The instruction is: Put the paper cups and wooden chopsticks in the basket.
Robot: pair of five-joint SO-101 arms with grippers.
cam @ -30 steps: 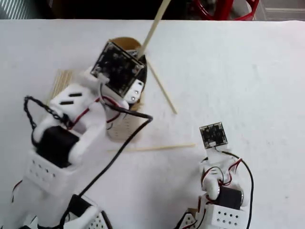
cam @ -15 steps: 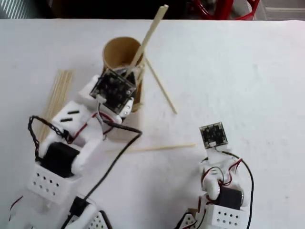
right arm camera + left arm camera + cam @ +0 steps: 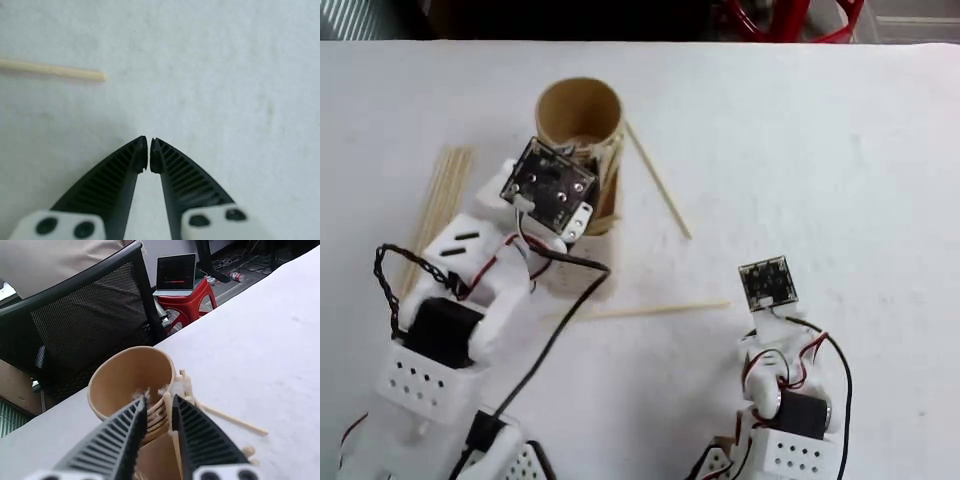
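A brown paper cup (image 3: 579, 112) stands upright at the table's far middle, with more cup rims nested under it (image 3: 156, 419). Pale wooden chopsticks in a white basket (image 3: 610, 185) hug its near-right side. My left gripper (image 3: 159, 402) hovers just short of the cup's rim (image 3: 131, 382), open by a narrow gap; a pale wooden stick (image 3: 171, 422) lies along one finger's inner edge. One loose chopstick (image 3: 657, 180) lies slantwise right of the basket, and another (image 3: 655, 309) lies flat mid-table. My right gripper (image 3: 149, 150) is shut over bare table near that chopstick's tip (image 3: 55, 71).
A bundle of several chopsticks (image 3: 438, 200) lies at the left, beside the left arm (image 3: 460, 290). The right arm (image 3: 782, 390) sits at the near right. A chair and a red stool (image 3: 182, 297) stand beyond the table's far edge.
The long chopstick that stuck up from the left gripper over the cup is gone from above it. The left arm has drawn back toward me, uncovering the cup. The right arm kept still.
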